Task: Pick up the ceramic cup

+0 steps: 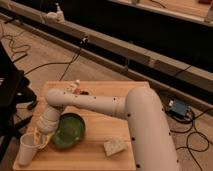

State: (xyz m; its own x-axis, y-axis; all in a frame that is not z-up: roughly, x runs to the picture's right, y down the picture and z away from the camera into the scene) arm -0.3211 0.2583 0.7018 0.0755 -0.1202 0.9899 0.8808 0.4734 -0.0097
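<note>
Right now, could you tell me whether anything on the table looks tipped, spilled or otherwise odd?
The ceramic cup leans off upright at the table's front left corner, with the gripper at its rim. The green bowl beside it sits level, and nothing looks spilled.

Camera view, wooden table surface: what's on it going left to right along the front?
Ceramic cup → end effector right beside the cup → green bowl → pale sponge-like block. The small items at the table's back edge are left out.
</note>
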